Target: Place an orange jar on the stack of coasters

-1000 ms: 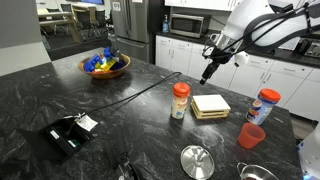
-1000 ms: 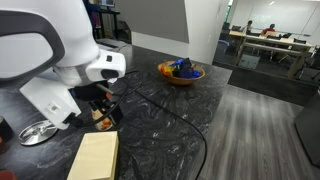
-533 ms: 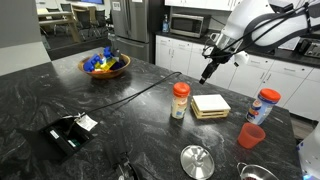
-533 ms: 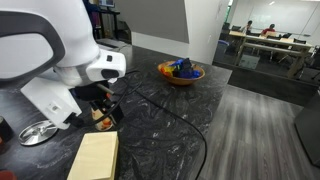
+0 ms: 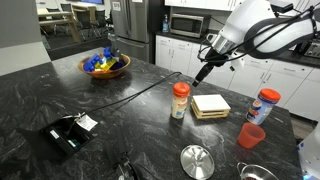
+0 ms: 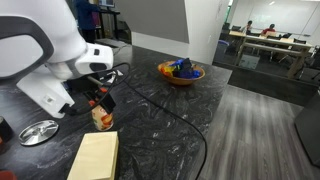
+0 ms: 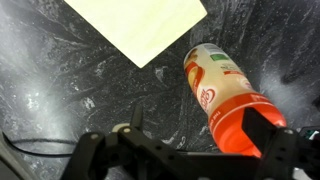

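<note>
Black stone surface [image 5: 120,115], white-veined and glossy, carries everything in all three views. In an exterior view, a kitchen stands behind it: steel fridge [image 5: 135,25], microwave [image 5: 185,24], white cabinets [image 5: 255,75]. In an exterior view, an open office with desks [image 6: 262,42] and grey floor shows instead, and the white arm [image 6: 45,60] fills the near side, hiding part of the surface. Wooden bowl [image 5: 105,65] shows in both exterior views.

Stack of coasters [image 5: 210,105]: low, square, pale top, darker edges. Wrist view gives only its cream top, cut off by the frame.

Round steel lid [image 5: 197,160], orange cup [image 5: 250,135] and a red-lidded jar [image 5: 267,105] show together in an exterior view only.

Orange jar [image 5: 180,100] stands upright on the surface just beside the coasters, not on them. Opaque cream body, orange-red lid, orange band. The wrist view shows its label print with a red mark.

Gripper [image 5: 203,72] hangs above the surface near the jar, apart from it. In the wrist view its fingers are spread wide, holding nothing.
</note>
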